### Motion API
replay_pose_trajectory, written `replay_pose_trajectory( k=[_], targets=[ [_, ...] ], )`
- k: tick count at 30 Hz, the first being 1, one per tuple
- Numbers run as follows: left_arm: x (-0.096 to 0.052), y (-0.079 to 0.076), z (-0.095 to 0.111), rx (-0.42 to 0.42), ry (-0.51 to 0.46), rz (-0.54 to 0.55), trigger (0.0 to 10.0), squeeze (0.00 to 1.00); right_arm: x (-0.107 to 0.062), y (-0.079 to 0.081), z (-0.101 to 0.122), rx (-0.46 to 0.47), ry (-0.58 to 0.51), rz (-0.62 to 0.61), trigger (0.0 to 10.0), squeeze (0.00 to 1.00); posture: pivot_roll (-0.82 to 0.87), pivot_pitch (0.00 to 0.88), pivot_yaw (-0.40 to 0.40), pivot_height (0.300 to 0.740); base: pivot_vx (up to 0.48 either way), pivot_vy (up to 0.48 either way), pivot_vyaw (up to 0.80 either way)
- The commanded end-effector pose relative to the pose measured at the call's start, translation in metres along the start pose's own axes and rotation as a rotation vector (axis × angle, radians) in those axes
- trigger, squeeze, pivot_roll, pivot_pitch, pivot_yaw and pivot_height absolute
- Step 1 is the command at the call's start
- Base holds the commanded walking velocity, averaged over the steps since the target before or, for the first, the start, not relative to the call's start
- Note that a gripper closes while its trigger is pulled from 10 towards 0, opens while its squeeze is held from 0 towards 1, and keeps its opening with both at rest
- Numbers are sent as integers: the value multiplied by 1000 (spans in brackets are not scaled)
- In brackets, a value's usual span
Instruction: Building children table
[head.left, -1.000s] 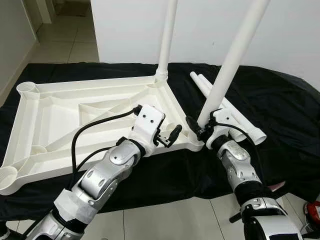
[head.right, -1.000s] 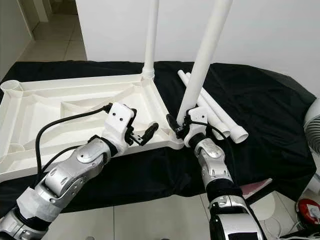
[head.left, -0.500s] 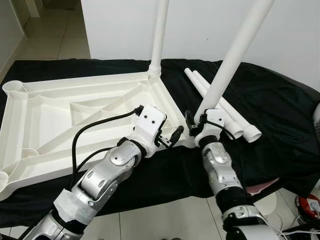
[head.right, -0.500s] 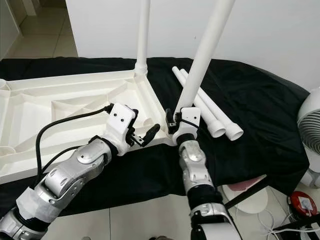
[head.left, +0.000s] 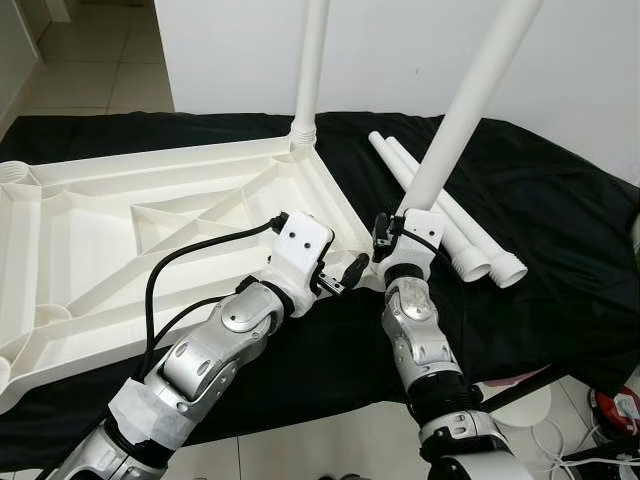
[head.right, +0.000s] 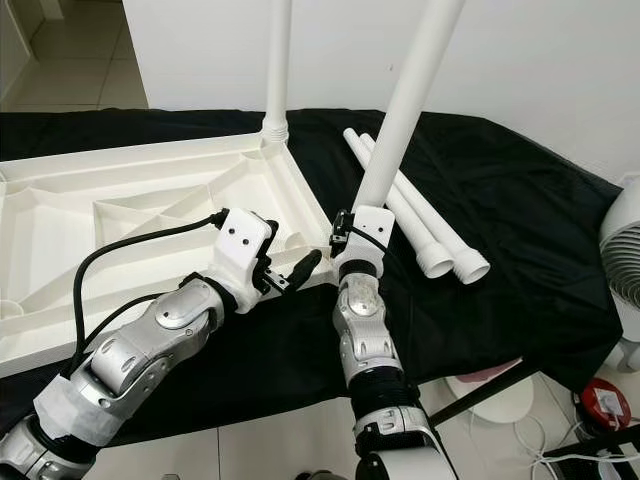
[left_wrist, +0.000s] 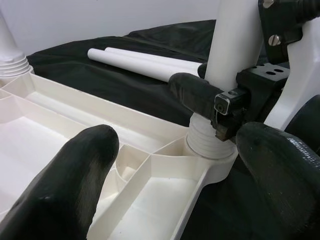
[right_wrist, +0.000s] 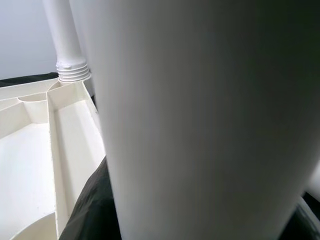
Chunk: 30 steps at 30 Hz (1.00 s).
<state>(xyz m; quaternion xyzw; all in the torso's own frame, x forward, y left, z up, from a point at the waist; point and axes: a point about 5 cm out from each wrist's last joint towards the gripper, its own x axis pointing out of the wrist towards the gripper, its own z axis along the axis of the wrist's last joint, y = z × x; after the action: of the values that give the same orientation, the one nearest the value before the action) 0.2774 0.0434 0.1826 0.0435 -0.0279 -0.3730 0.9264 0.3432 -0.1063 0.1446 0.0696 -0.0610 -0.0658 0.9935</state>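
Note:
A white tabletop (head.left: 100, 250) lies upside down on a black cloth. One white leg (head.left: 310, 60) stands screwed into its far right corner. My right gripper (head.left: 396, 238) is shut on a second leg (head.left: 470, 100), low on its shaft, and the leg leans to the right. In the left wrist view this leg's threaded end (left_wrist: 209, 144) sits in the near right corner socket. My left gripper (left_wrist: 175, 170) is open just beside that corner, holding nothing. The held leg (right_wrist: 200, 125) looms close in the right wrist view.
Two spare white legs (head.left: 445, 215) lie side by side on the cloth, right of the tabletop. A white fan (head.right: 625, 260) and a red object (head.right: 602, 398) are on the floor at the right. A white wall stands behind.
The camera has shifted right. My right forearm has swung left under the leg while its gripper stays shut at the corner socket. The left gripper has kept its place, open.

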Motion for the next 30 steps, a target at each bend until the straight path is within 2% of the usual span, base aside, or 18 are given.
replay_pose_trajectory(
  k=[1,10,11,13,14,17,19,24,25,27,28,29,30],
  targets=[
    [-2,-17,-7,-2,13,-283,10000,0,-2,-13,-14,20,85,-87,10000,0,44,35,-79,740,0,0,0],
    [-2,-16,-8,-19,15,-291,10000,0,-1,-12,-5,-3,31,-67,10000,0,39,34,-60,740,0,0,0],
    [-2,-15,-7,-16,16,-284,10000,0,-2,-12,-4,8,25,-56,10000,827,39,34,-60,740,0,0,0],
    [-2,-15,-7,-16,16,-284,10000,0,-2,-12,-4,8,25,-56,10000,827,39,34,-60,740,0,0,0],
    [-2,-13,-7,-13,17,-277,10000,0,-3,-14,-1,17,5,-51,10000,1000,39,37,-56,740,0,0,0],
    [-2,-10,-7,-11,19,-271,10000,0,-4,-18,4,16,-38,-51,10000,1000,40,44,-55,740,0,0,0],
    [-3,-9,-5,-10,14,-265,10000,0,-6,-27,17,26,-139,-18,10000,1000,36,49,-54,740,0,0,0],
    [-2,-11,-4,-14,8,-265,10000,0,-6,-41,24,12,-173,34,10000,1000,34,50,-53,740,0,0,0],
    [-2,-12,-4,-16,8,-268,10000,0,-5,-46,24,9,-164,66,10000,455,30,50,-50,740,0,0,0],
    [-2,-12,-4,-16,8,-268,10000,0,-5,-46,24,9,-164,66,10000,455,30,50,-50,740,0,0,0],
    [-2,-12,-4,-16,8,-270,10000,0,-5,-50,24,6,-149,120,10000,0,29,51,-47,740,0,0,0],
    [-2,-12,-4,-16,8,-270,10000,0,-5,-50,24,6,-149,120,10000,0,29,51,-47,740,0,0,0],
    [-1,-12,-3,-17,7,-272,10000,0,-3,-56,24,-11,-131,172,10000,0,25,52,-43,740,0,0,0]
  ],
)
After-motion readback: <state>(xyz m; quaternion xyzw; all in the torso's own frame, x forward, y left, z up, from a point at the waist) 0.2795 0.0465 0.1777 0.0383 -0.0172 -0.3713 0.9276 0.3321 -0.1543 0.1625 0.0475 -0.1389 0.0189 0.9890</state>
